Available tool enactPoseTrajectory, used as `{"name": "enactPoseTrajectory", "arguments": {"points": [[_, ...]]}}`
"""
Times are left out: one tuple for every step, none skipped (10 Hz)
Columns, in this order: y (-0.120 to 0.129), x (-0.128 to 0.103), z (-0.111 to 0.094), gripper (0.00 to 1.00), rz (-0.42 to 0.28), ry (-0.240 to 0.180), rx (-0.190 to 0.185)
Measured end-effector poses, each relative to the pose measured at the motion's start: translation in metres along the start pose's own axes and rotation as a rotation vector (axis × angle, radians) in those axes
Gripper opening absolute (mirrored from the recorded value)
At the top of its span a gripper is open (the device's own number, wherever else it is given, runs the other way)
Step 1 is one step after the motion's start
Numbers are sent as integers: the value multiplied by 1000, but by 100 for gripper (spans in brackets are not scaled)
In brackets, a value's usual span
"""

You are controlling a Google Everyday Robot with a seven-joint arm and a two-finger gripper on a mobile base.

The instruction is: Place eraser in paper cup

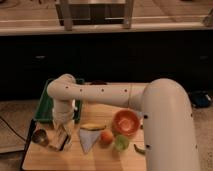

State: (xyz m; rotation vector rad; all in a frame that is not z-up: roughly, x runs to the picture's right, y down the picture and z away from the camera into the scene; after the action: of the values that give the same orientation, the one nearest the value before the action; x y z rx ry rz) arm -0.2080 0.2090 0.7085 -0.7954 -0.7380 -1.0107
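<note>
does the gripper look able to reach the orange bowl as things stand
Probably yes. The gripper hangs low at the left of the table, and the orange bowl sits open to its right; a banana and a grey folded cloth lie between, low enough to pass over.
</note>
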Motion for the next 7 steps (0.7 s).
{"name": "enactPoseTrajectory", "arguments": {"points": [[0,0,0,80,-1,-1,-1],[0,0,0,80,-4,-3,-2],[0,1,1,80,-5,-4,-3],[0,1,0,80,-6,-5,-2],[0,1,0,80,-7,-5,-2],[0,1,0,80,-8,-4,-1],[0,2,-1,80,-8,-4,0]]}}
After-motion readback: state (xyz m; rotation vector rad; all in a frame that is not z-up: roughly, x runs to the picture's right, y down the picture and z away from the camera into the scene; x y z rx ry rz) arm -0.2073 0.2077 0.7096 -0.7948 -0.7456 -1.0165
